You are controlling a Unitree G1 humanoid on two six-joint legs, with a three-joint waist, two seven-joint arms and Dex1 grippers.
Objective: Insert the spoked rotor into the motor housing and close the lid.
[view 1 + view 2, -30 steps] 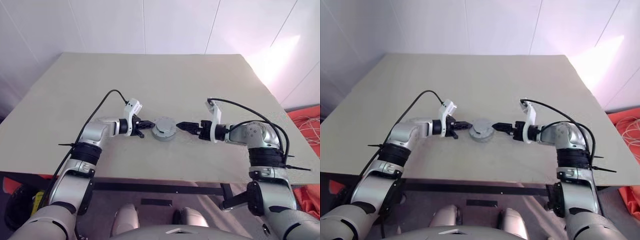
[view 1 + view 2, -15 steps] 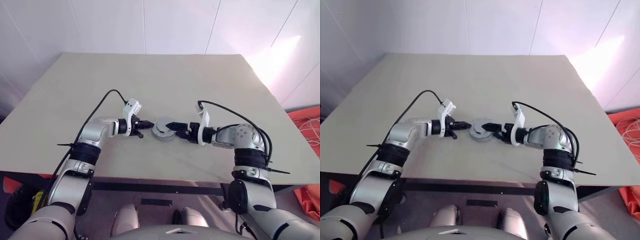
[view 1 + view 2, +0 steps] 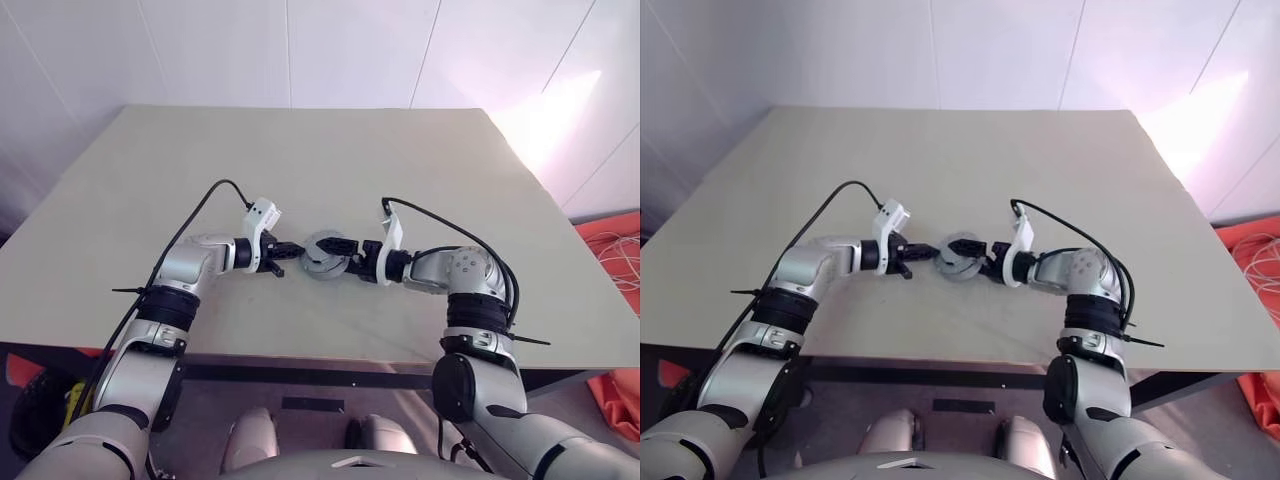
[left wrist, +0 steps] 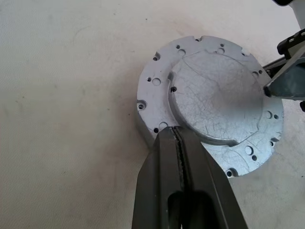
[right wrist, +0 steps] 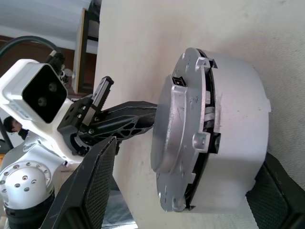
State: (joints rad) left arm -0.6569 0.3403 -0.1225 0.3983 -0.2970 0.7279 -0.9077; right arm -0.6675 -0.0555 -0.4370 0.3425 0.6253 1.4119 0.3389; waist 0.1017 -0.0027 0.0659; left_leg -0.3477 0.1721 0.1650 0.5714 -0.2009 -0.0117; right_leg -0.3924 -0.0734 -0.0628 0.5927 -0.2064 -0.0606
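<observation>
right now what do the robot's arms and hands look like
Both arms are silver-grey metal with black joint bands. Each hand, left hand and right hand, has two black fingers behind a white wrist camera block, with a black cable looping back along the arm.

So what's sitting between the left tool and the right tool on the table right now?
The motor housing with the lid on top lies between them. In the head views the shut left tool is at one side, the open right tool around the other.

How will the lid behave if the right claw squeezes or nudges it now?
Probably rigid: the lid looks like cast metal. It may shift or tilt, since a gap shows between it and the motor housing. Its smooth silver face could slip under the shut left claw.
</observation>
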